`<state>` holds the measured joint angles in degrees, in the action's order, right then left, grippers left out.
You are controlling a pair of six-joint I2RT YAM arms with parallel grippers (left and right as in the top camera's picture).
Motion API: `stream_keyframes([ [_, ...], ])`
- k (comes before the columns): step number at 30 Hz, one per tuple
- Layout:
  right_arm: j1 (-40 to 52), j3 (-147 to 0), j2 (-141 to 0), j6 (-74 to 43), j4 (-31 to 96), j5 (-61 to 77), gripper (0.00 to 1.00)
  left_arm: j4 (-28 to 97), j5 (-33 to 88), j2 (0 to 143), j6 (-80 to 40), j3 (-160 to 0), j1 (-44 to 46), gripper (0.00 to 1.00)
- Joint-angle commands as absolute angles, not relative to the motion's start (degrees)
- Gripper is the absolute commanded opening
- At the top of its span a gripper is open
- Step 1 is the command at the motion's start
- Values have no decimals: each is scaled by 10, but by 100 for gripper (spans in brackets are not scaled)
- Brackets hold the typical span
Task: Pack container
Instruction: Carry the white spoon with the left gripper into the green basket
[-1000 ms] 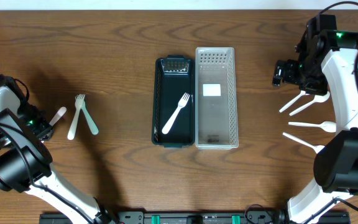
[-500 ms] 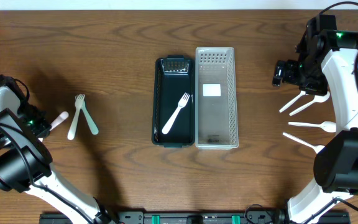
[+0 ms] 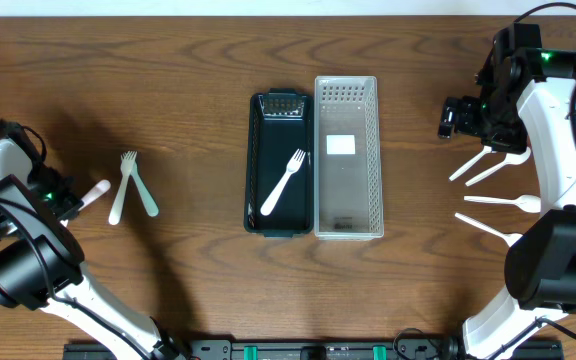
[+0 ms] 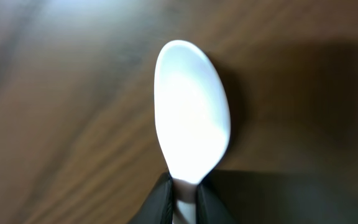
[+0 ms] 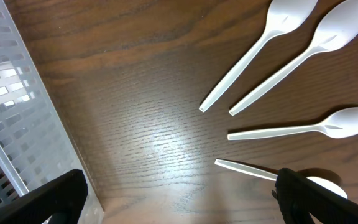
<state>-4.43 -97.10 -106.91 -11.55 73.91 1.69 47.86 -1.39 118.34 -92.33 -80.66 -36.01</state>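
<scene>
Spoon (image 3: 95,192): long axis diagonal, lower left to upper right, bowl end pointing right
Left gripper (image 4: 184,199): pinching spoon's handle
Right gripper (image 5: 179,196): spread wide, empty

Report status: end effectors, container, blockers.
Left end effector shut on spoon. Right end effector open, empty, beside four spoons. Dark tray holds one fork. Two forks between spoon and tray.

left gripper (image 4: 182,198): clamped tight | right gripper (image 3: 449,117): jaws wide apart
</scene>
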Motion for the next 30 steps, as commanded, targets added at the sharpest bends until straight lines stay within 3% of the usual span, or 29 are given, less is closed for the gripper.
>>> stream_keyframes([
  [1, -41, -977, -1059, -120, 738, 19, 99, 464, 21, 1185, -845, -823, -360, 6],
  [12, -41, -977, -1059, -110, 704, 19, 99, 472, 19, 1016, -571, -905, -294, 6],
  [21, -41, -977, -1059, -98, 692, 19, 99, 477, 19, 848, -351, -917, -67, 6],
  [30, -41, -977, -1059, -76, 688, 19, 99, 526, 19, 883, -200, -916, 152, 6],
])
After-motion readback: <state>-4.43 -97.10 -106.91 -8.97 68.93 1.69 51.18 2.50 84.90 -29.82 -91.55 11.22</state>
